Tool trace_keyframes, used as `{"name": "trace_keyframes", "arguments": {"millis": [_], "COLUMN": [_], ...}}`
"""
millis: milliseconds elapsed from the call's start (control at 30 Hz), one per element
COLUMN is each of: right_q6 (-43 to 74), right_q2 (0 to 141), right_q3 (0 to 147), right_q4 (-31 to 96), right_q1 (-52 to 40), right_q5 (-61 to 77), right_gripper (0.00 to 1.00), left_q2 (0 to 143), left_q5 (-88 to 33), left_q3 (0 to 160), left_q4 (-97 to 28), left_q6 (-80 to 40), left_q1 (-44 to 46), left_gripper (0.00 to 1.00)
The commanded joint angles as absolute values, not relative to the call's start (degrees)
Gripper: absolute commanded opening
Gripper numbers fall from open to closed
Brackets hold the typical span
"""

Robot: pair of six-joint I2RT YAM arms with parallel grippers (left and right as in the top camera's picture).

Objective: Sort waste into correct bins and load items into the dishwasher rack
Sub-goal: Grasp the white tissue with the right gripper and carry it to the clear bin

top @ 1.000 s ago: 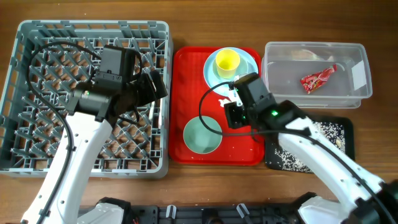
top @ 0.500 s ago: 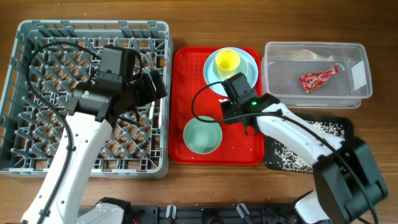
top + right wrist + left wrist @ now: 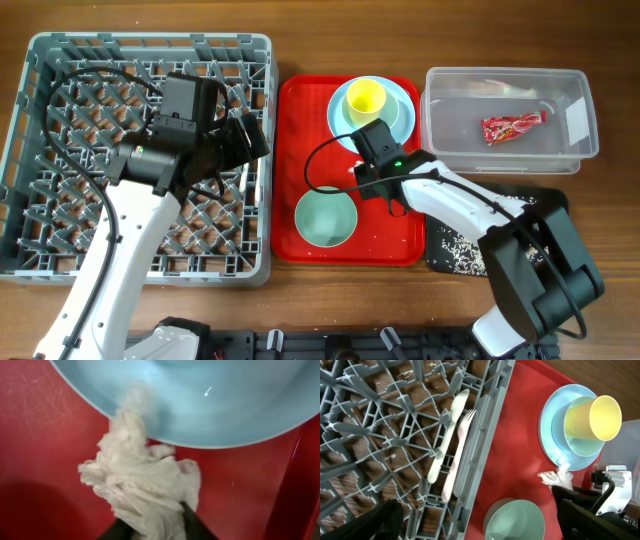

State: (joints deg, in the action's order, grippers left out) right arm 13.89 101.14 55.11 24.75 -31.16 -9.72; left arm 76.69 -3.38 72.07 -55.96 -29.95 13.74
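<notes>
Near edge of the desk (image 3: pixel 300 300), right side: a shallow black tray (image 3: pixel 437 262) with pale rice-like crumbs (image 3: pixel 462 252) scattered in it; the right arm crosses over much of it.
Near half of the red serving tray (image 3: pixel 300 120): a mint-green bowl (image 3: pixel 325 218) stands upright close to the tray's near-left corner, nothing visible in it.
Napkin: the crumpled white napkin (image 3: pixel 142 485) lies on the red tray toward its right edge, between the green bowl and the plate; its upper tip lies over the plate's near rim.
Right claw: the right gripper (image 3: pixel 152 527) is down at the napkin, its two dark fingers pinched on the napkin's lower folds.
Left claw: the left gripper (image 3: pixel 250 138) hangs over the rack's right wall, fingers spread wide apart and holding nothing.
Cutlery: a white plastic knife (image 3: pixel 451 430) and fork (image 3: pixel 459 457) lie side by side inside the rack, along its right wall, the fork the nearer to the wall.
Rack: the grey dishwasher rack (image 3: pixel 30 150) fills the desk's left side, just beside the red tray.
Far half of the red tray: a pale blue plate (image 3: pixel 402 105) carries what looks like a paler blue bowl (image 3: pixel 582 446), with the small yellow cup (image 3: pixel 366 98) in it.
Far-right corner of the desk: a clear plastic tub (image 3: pixel 580 150) just beyond the black tray, the red-and-white snack wrapper (image 3: pixel 512 125) lying inside.
</notes>
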Motion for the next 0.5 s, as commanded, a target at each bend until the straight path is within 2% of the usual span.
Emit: {"name": "trace_keyframes", "arguments": {"millis": [0,267,467], "right_q6": [13.9,13.9,14.1], "right_q2": [97.8,78.2,68.6], "right_q3": [57.6,61.7,61.4], "right_q4": [27.2,32.4,32.5], "right_q1": [-31.3,-30.7,-25.4], "right_q5": [-9.7,-18.2,-32.8], "right_gripper": [0.08,0.04,0.04], "left_q2": [76.3,76.3,76.3], "left_q5": [-4.0,-4.0,-4.0], "left_q3": [72.4,72.4,72.4], "left_q4": [-55.8,-55.8,-55.8], "left_q6": [-30.7,-30.7,-30.7], "left_q1": [13.5,13.5,13.5], "left_gripper": [1.00,1.00,1.00]}}
